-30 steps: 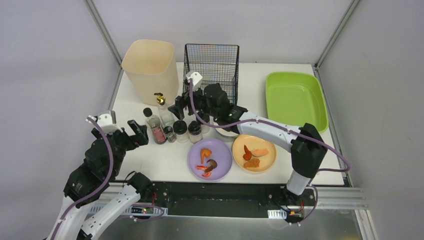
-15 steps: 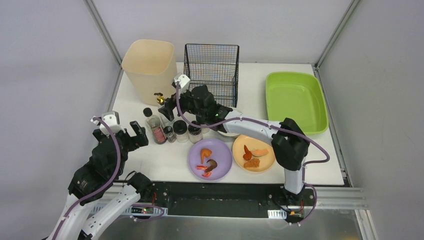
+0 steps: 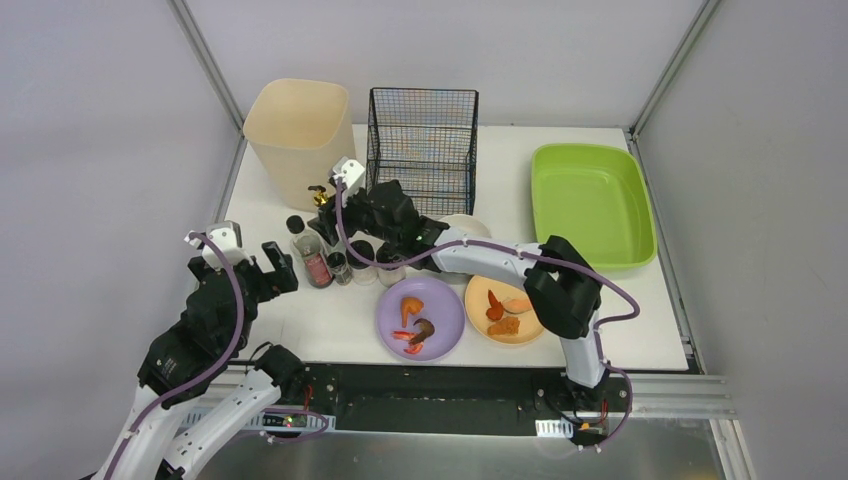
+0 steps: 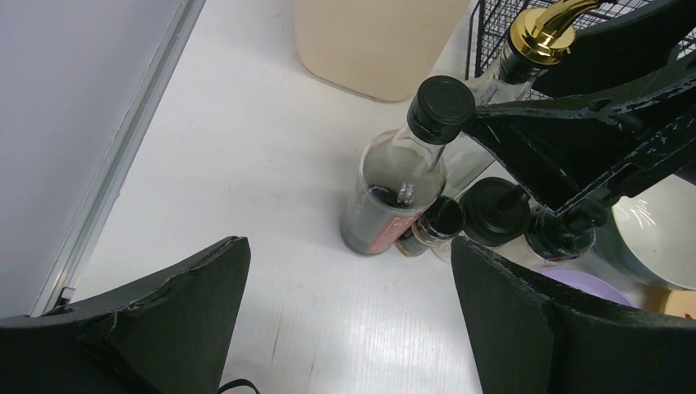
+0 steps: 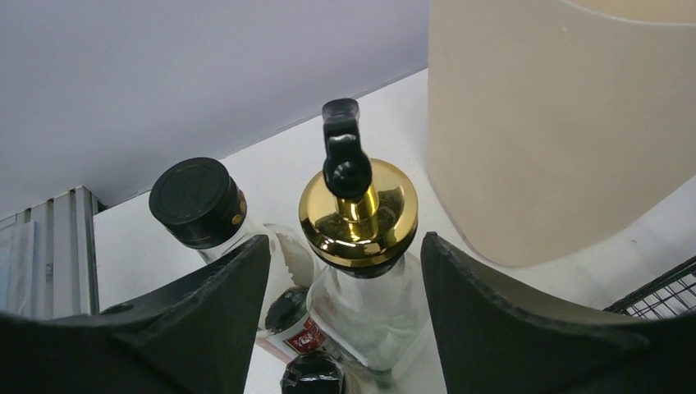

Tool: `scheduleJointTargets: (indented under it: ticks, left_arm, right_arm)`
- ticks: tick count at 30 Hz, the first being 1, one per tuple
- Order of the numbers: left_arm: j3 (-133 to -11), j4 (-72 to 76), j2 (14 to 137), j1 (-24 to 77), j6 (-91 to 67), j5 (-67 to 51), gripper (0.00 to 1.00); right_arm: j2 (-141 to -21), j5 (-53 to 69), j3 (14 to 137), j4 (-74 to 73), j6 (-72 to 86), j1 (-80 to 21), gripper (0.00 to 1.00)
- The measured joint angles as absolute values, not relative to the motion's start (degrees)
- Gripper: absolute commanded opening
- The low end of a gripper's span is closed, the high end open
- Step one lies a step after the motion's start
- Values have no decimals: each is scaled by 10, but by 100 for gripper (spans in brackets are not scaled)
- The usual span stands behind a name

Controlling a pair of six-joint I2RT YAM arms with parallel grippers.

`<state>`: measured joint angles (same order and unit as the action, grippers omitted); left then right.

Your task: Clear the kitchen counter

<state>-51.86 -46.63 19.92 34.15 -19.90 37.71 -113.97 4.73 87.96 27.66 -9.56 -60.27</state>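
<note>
On the white kitchen counter (image 3: 330, 325) a cluster of bottles stands left of centre. My right gripper (image 3: 322, 212) (image 5: 345, 242) is open and straddles the clear bottle with the gold pourer (image 3: 320, 197) (image 5: 361, 304), one finger on each side, with a narrow gap on the left. A dark sauce bottle with a black cap (image 3: 315, 262) (image 4: 394, 197) (image 5: 197, 201) stands just beside it. Black-lidded shakers (image 3: 362, 262) (image 4: 492, 209) stand to the right. My left gripper (image 3: 275, 265) (image 4: 350, 246) is open over bare counter, left of the bottles, holding nothing.
A cream bin (image 3: 300, 135) and a wire basket (image 3: 422, 130) stand at the back. A green tub (image 3: 590, 200) sits at right. A purple plate (image 3: 385, 320) and an orange plate (image 3: 540, 325) with food scraps lie near the front, a white bowl (image 3: 465, 225) behind them.
My right arm has swung left from the front of the basket to the gold-topped bottle, and its jaws have narrowed around it. The left arm has barely moved.
</note>
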Motion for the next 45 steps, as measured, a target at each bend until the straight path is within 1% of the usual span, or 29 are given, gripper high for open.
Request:
scheduleJointTargets:
  ticks: [6,8,12,16,17,18,20,21,22,36,45]
  left_arm:
    - [-518,-466,205,341,-199,375,97]
    - [-518,-466,209,341,-199,375,97]
    - [-518,-466,215,341,-199,375,97]
    - [-518,-466,215,340,-199,375,97]
    - [-518,-467,216,340,-199,375,97]
    - [-518,-467,216,340,-199,374,97]
    - [-518,-467,218,340,-199,372,97]
    - [-518,-466,219,340,-199,370,97]
    - [-518,-466,220,340,-199,368,97]
    - [-518,-466,221,340,-199,364,97]
    - [-517,-466,221,340,-199,364,97]
  right_arm:
    - [-1142,31,880,290,-114,-605,52]
    - [-1142,24,880,299,-119,-605,51]
    - [-1142,18,880,312,-126,-605,41]
    - [-1152,15,883,323,-133,-606,36]
    - [-1155,14,886,324,-136,-607,32]
    - [-1157,12,888,326,-140,-607,26]
    - [-1159,10,888,331,-142,-607,14]
    - [-1159,9,888,332,-142,-607,5]
    - [-1159,9,888,332,-142,-607,0]
    - [-1155,-13,888,327,-148,-614,0]
    - [-1117,-30,888,290,-168,-614,0]
